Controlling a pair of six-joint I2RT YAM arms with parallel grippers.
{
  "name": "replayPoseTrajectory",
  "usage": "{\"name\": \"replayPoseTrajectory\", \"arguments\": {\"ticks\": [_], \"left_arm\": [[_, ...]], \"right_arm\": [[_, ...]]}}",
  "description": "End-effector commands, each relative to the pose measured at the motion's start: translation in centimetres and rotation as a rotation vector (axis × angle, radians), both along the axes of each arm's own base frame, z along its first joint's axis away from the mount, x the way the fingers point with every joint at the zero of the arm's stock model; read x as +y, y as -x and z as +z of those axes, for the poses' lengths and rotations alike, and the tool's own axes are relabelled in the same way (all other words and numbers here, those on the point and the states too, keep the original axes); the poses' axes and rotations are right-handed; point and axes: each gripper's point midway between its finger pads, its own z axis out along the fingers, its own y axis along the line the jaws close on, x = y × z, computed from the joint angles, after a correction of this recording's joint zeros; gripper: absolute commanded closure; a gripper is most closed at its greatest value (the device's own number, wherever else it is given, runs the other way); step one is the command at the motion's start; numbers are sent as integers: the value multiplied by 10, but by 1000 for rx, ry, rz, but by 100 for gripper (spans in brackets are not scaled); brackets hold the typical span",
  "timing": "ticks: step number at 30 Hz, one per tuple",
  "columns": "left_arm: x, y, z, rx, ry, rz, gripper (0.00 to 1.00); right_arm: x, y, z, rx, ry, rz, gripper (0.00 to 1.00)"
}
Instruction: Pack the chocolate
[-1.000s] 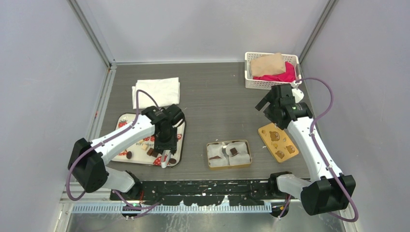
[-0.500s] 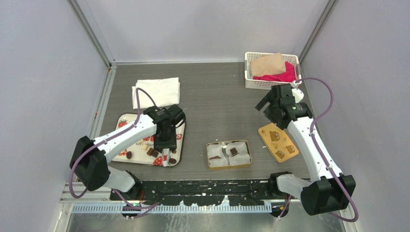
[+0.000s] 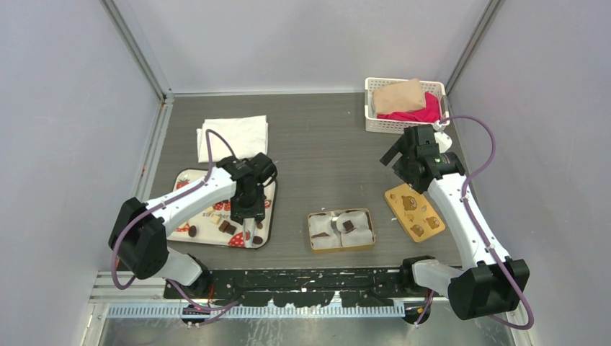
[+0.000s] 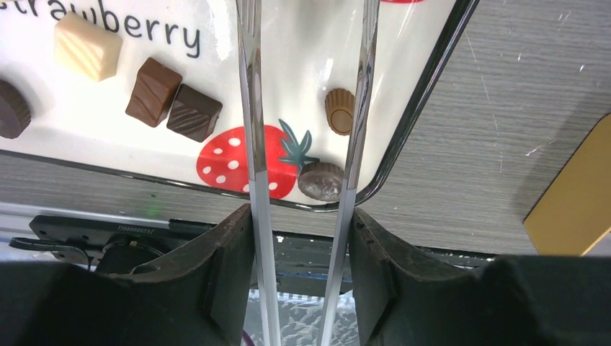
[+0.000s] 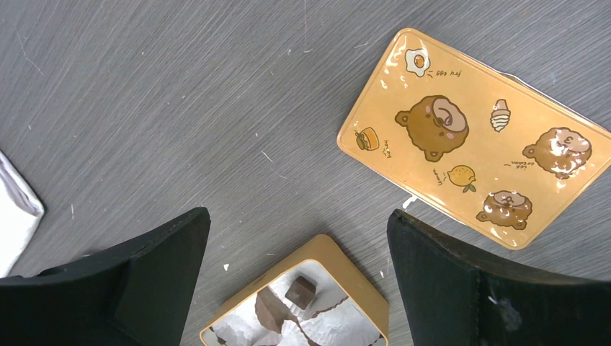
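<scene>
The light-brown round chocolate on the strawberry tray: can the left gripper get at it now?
Probably yes: the left gripper holds metal tongs whose arms straddle the light-brown chocolate; only a darker chocolate lies close.

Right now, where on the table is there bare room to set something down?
Widest bare table lies between the napkin and the basket. A narrower strip separates the tray from the tin. The tray is crowded: chocolates and the left end effector.

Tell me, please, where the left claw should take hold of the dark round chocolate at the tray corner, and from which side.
Probably its round side wall, coming straight down from above. The dark round chocolate sits close by the tray rim, between the arms of the tongs in the left claw; closing across its width should miss the rim.
</scene>
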Motion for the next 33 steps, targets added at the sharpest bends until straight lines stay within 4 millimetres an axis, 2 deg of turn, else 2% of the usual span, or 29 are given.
{"name": "replayPoseTrajectory", "arguments": {"ticks": [1,6,8,10,25,33], "left_arm": [[0,-9,-1,-28,24,14,51],[1,-5,-2,1,16,-10,52],[0,-1,-3,19,28,-20,46],[1,3,-6,30,34,-23,46],[-2,7,-9,57,41,-20,63],[3,4,-6,53,9,-48,82]], "right_arm": [[-1,-6,18,-57,8,4,1],[0,-7,17,-58,4,1,1],[-1,-7,17,-57,3,-2,1],[0,-6,15,-54,0,-4,1],[0,-4,6,-37,-3,-9,1],[0,-7,5,-37,-7,-11,1]]}}
